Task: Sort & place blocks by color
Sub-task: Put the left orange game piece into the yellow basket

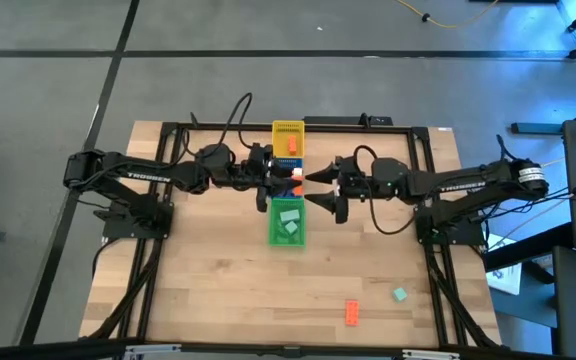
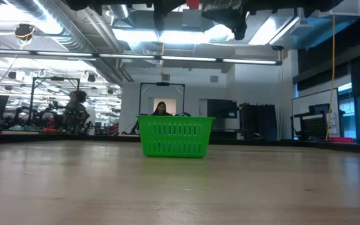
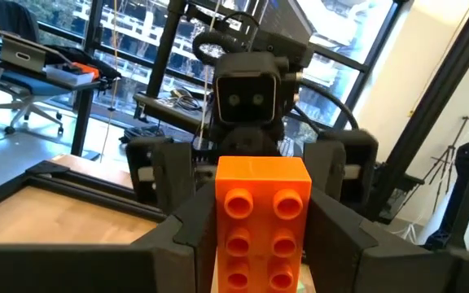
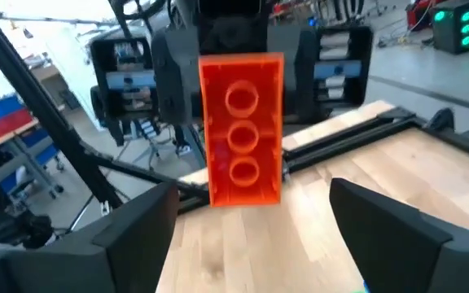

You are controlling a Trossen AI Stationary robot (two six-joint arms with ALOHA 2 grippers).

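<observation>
An orange-red block (image 3: 263,203) sits in my left gripper (image 3: 263,248), held high above the blue basket (image 1: 286,165) at the table's middle (image 1: 296,180). My right gripper (image 4: 255,236) faces it from the table's right, open. Its fingers stand just short of the block without touching it. Both grippers show at the top edge of the low view, with the block (image 2: 194,4) between them. Another orange-red block (image 1: 351,312) and a teal block (image 1: 399,294) lie flat on the table near its near right corner. Pale green blocks lie in the green basket (image 1: 288,222). My left gripper pinches the orange-red block between its two fingers (image 3: 190,236), one on each long side (image 3: 220,224). The fingers come level from the table's left and point across the block. It is lifted clear, its studded face toward the left wrist camera and its hollow underside toward my right gripper.
A yellow basket (image 1: 288,135), the blue one and the green one (image 2: 174,134) stand in a row from the table's far edge toward its middle. Bare wood lies left and right of the row and toward the near edge. A dark frame (image 1: 168,128) runs around the table. People show in the room beyond.
</observation>
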